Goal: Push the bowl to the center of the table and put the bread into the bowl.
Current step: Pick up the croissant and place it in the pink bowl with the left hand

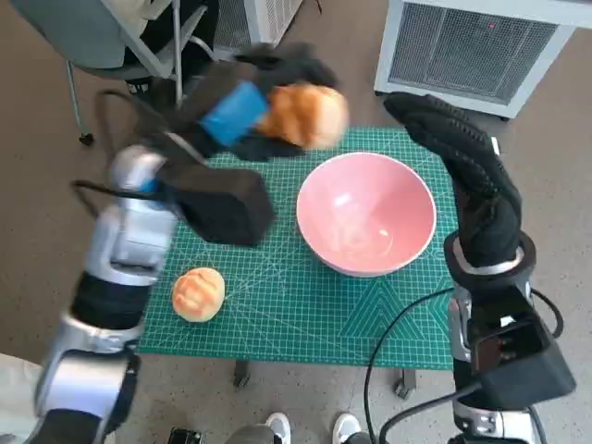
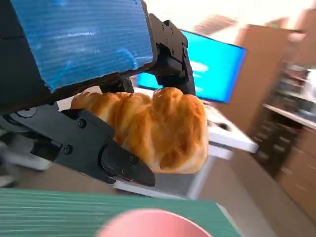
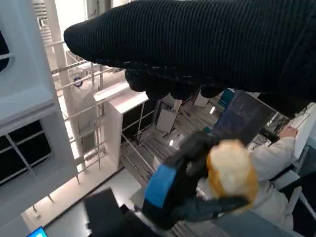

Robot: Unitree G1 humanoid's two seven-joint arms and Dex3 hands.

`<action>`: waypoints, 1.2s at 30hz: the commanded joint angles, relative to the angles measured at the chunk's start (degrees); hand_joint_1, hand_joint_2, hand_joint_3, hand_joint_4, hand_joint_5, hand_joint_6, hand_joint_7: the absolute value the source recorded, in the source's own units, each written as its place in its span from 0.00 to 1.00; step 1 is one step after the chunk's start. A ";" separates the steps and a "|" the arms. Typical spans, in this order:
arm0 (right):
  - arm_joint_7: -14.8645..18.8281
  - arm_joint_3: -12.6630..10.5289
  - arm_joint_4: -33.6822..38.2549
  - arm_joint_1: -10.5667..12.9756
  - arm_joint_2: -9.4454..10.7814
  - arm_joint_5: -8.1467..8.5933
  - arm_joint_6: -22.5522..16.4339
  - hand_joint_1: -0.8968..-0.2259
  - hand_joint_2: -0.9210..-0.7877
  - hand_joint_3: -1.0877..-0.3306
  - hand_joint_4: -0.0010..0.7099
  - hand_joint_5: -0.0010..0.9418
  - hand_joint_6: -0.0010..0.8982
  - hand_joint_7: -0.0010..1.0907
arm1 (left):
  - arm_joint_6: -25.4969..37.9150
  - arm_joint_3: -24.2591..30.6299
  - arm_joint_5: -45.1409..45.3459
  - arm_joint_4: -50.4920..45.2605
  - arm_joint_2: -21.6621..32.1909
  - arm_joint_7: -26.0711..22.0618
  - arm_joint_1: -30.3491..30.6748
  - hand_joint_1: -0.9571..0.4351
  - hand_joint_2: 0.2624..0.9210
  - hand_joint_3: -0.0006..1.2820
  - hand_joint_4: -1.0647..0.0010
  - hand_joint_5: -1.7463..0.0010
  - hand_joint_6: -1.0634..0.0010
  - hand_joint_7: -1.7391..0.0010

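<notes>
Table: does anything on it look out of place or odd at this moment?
Nothing is spilled or damaged. The pink bowl stands upright and empty on the green mat. One bread roll lies near the mat's front-left corner, while the left hand holds another bread.

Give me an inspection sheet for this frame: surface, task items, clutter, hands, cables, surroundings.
Surface: green cutting mat covering the small table.
Task items: pink bowl sits on the mat, empty; held bread is in the air just beyond the bowl's left rim; second bread lies on the mat near the front left edge.
Clutter: nothing seen.
Hands: left hand grips the held bread; right hand holds nothing, fingers extended beside the bowl's right rim.
Cables: black cables loop off the right forearm over the mat's front edge.
Surroundings: white grilled unit behind the table; chair far left; shoes at the front edge.
</notes>
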 commanded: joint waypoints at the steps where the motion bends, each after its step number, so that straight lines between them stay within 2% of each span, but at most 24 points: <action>1: -0.32 -0.17 0.11 1.28 -0.05 -0.18 0.15 0.55 0.00 0.45 0.48 0.01 0.00 0.67 | -2.55 -2.33 0.10 3.47 -1.91 -0.80 -1.60 0.69 0.99 0.04 0.32 0.37 0.40 0.32; 4: -0.37 -0.22 -0.06 1.46 -0.12 -0.23 0.06 0.55 0.00 0.45 0.48 0.01 0.00 0.67 | -3.95 -4.23 0.70 6.44 -3.22 -1.45 -2.31 0.69 1.00 0.05 0.34 0.36 0.42 0.31; 8: -0.43 -0.31 -0.46 1.72 -0.25 -0.30 0.17 0.54 0.00 0.46 0.47 0.00 0.00 0.67 | -5.58 -6.12 1.49 10.37 -4.60 -1.77 -3.12 0.69 1.00 0.09 0.42 0.33 0.43 0.28; 14: -0.56 -0.58 -1.13 2.29 -0.48 -0.49 0.32 0.54 0.00 0.46 0.47 0.00 0.00 0.67 | -8.13 -8.18 1.41 17.32 -6.45 -3.15 -4.20 0.69 1.00 0.11 0.44 0.29 0.49 0.27; 16: -0.58 -0.72 -1.27 2.46 -0.56 -0.52 0.30 0.54 0.00 0.45 0.47 0.00 0.00 0.67 | -8.12 -8.60 0.56 19.46 -6.91 -5.36 -4.58 0.69 1.00 0.19 0.57 0.21 0.56 0.22; 17: -0.59 -0.77 -1.32 2.53 -0.59 -0.54 0.28 0.54 0.00 0.45 0.47 0.00 0.00 0.67 | -8.03 -8.70 0.02 20.37 -7.09 -6.63 -4.74 0.69 0.98 0.19 0.63 0.31 0.62 0.29; 18: -0.60 -0.84 -1.37 2.60 -0.64 -0.57 0.22 0.54 0.00 0.45 0.47 0.00 0.00 0.67 | -7.43 -8.71 -0.84 21.48 -7.36 -8.73 -5.07 0.69 0.98 0.16 0.66 0.50 0.65 0.46; 19: -0.62 -0.90 -1.40 2.65 -0.66 -0.60 0.18 0.54 0.00 0.45 0.47 0.00 0.00 0.67 | -7.05 -8.68 -1.39 22.28 -7.55 -10.17 -5.33 0.69 0.99 0.15 0.68 0.60 0.67 0.55; 20: -0.62 -0.98 -1.44 2.71 -0.72 -0.63 0.13 0.54 0.00 0.45 0.47 0.00 0.00 0.67 | -5.93 -8.59 -2.16 23.07 -7.74 -12.50 -5.79 0.69 0.99 0.12 0.71 0.74 0.68 0.68; 22: -0.64 -1.10 -1.53 2.81 -0.81 -0.71 0.07 0.54 0.00 0.45 0.47 0.00 0.00 0.67 | -3.98 -8.49 -3.03 23.83 -7.81 -16.19 -6.49 0.67 0.99 0.07 0.80 0.89 0.73 0.84; 25: -0.70 -1.19 -1.56 2.89 -0.90 -0.80 -0.11 0.54 0.00 0.45 0.47 0.00 0.00 0.67 | -1.87 -8.45 -3.30 23.45 -7.39 -19.68 -7.03 0.63 0.96 0.04 0.87 0.96 0.76 0.93; 27: -0.81 -1.20 -1.55 2.89 -0.90 -0.93 -0.26 0.54 0.00 0.45 0.47 0.00 0.00 0.67 | -1.53 -8.26 -3.13 22.49 -6.86 -20.62 -6.71 0.60 0.95 0.03 0.90 0.98 0.77 0.95; 36: -1.66 -1.22 -1.64 2.81 -0.77 -2.03 -0.45 0.53 0.00 0.45 0.47 0.00 0.00 0.66 | -3.85 -6.11 -3.36 14.69 -2.71 -19.30 -2.61 0.52 0.94 0.01 0.95 1.00 0.78 0.98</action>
